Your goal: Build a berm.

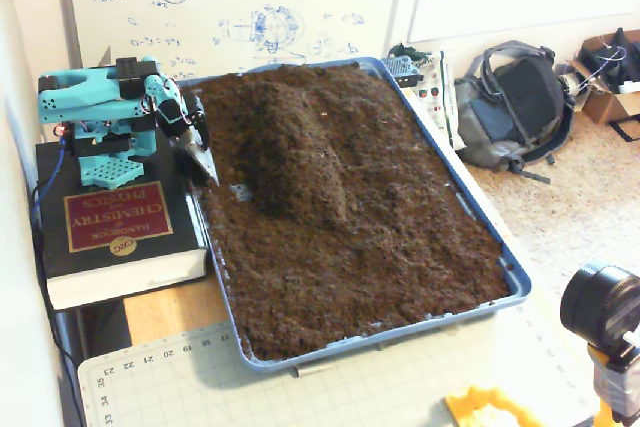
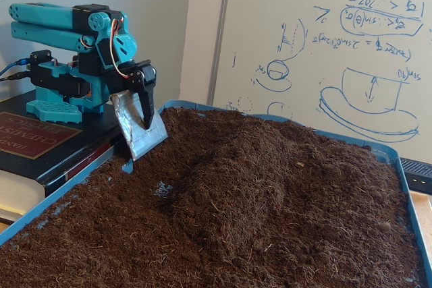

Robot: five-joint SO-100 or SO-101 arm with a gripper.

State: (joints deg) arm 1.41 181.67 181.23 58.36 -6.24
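The berm (image 1: 295, 142) is a long raised ridge of dark brown soil that runs from the far end of the blue tray (image 1: 516, 283) toward its middle; in the low fixed view the berm (image 2: 250, 166) bulges above the flatter soil. The teal arm is folded back over its base. Its gripper (image 1: 206, 171) carries a silvery flat blade with the black finger lying against it, and looks shut. It hangs at the tray's left edge, left of the berm and apart from it. In the low fixed view the blade's tip of the gripper (image 2: 144, 141) hovers just above the soil.
The arm's base stands on a thick dark book (image 1: 115, 222) left of the tray. A small bare patch (image 1: 240, 190) shows in the soil near the blade. A backpack (image 1: 515, 102) lies on the floor at right; a camera (image 1: 600, 307) and cutting mat (image 1: 300, 387) sit in front.
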